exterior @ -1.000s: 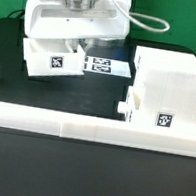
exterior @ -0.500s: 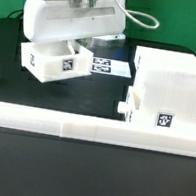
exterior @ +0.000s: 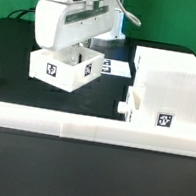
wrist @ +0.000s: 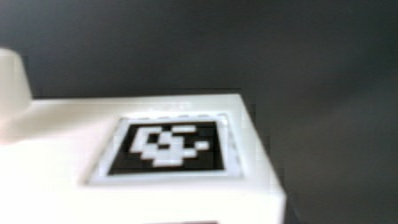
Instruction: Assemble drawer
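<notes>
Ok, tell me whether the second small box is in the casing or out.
Partly in. The small box sticks out of the casing's left side; how deep it sits is hidden.

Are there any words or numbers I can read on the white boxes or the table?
No words, numbers or brand names can be read.
Small white plastic open-top box under the gripper: black-and-white square tags only, no letters.
Big white cube-like casing: none.
Second small white box: a pattern tag.
Flat white marker board: pattern tags.
</notes>
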Robot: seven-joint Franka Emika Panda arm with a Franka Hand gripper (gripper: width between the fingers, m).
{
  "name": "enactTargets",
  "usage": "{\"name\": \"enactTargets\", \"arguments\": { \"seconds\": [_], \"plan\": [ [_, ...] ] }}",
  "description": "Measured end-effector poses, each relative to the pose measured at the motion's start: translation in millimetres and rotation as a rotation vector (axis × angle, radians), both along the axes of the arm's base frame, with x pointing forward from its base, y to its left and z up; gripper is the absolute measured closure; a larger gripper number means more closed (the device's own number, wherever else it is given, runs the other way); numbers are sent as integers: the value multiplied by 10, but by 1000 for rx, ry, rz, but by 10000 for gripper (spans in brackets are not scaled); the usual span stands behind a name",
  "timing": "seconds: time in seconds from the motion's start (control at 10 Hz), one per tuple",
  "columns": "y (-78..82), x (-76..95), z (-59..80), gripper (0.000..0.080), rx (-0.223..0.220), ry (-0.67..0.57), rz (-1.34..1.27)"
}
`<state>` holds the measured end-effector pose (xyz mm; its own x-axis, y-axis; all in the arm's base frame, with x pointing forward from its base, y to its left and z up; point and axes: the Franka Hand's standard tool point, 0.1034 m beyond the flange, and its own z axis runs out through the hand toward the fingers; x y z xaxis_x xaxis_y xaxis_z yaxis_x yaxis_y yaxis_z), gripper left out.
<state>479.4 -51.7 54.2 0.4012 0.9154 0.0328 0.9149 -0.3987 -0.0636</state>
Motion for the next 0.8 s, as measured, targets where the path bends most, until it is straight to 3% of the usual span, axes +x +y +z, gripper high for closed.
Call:
{"name": "enactTargets", "arguments": {
  "seconds": [0.2,0.5,0.8],
  "plan": [
    [0,9,-8,757,1,0,115],
    [100,263,6,757,9,-17,275],
    [249,493,99,757,16,-35,276]
  ]
}}
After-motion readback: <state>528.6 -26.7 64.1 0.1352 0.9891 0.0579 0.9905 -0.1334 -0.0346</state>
